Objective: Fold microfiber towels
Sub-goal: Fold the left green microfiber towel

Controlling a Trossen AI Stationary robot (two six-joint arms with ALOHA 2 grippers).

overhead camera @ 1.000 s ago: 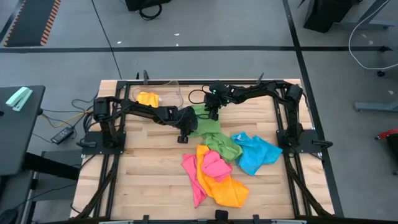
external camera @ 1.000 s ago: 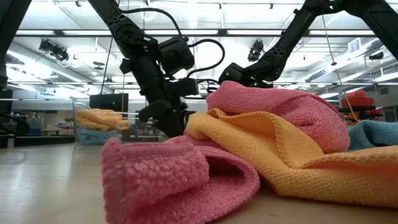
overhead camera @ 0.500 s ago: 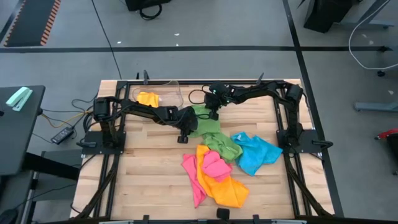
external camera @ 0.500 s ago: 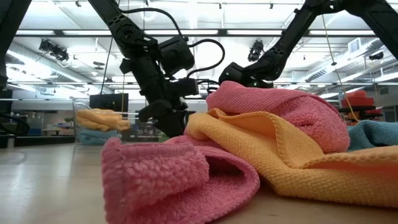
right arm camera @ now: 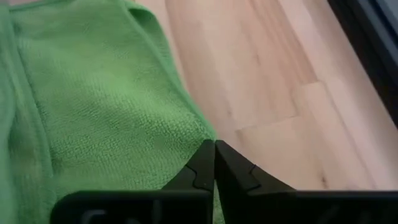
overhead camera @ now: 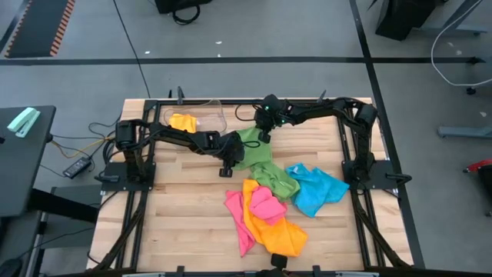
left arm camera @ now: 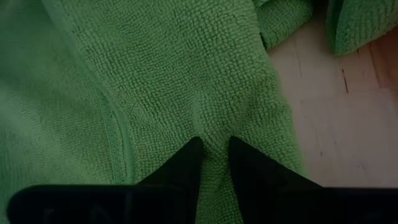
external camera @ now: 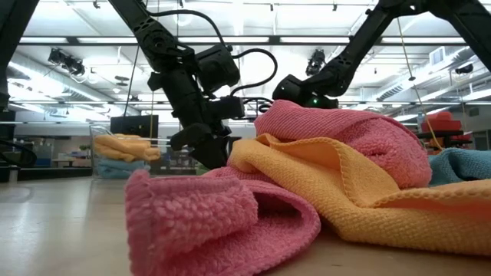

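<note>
A green towel [overhead camera: 257, 158] is seen spread across the middle of the wooden surface [overhead camera: 184, 215], and both arms are occupied with it. The left gripper [left arm camera: 214, 146] is set down on the cloth, its fingers [left arm camera: 186, 163] pinching a raised ridge of green pile between them. The right gripper [right arm camera: 215, 149] is placed at the towel's far corner, near the back edge of the surface — its fingers [right arm camera: 200, 167] are pressed together on the very edge of the cloth, with bare wood showing just beside them.

Nearer the front, the other towels are left in a loose heap: a blue one [overhead camera: 317, 188] to the right, an orange-yellow one [overhead camera: 277, 231] overlapped by a crumpled pink one [overhead camera: 265, 204], and further pink cloth [overhead camera: 237, 219] beside it. In the low view this pink [external camera: 222, 222] and orange-yellow [external camera: 345, 184] pile fills the foreground. One more orange-yellow towel [overhead camera: 183, 121] is held in a clear plastic bin [overhead camera: 206, 108] at the back left of the surface.
</note>
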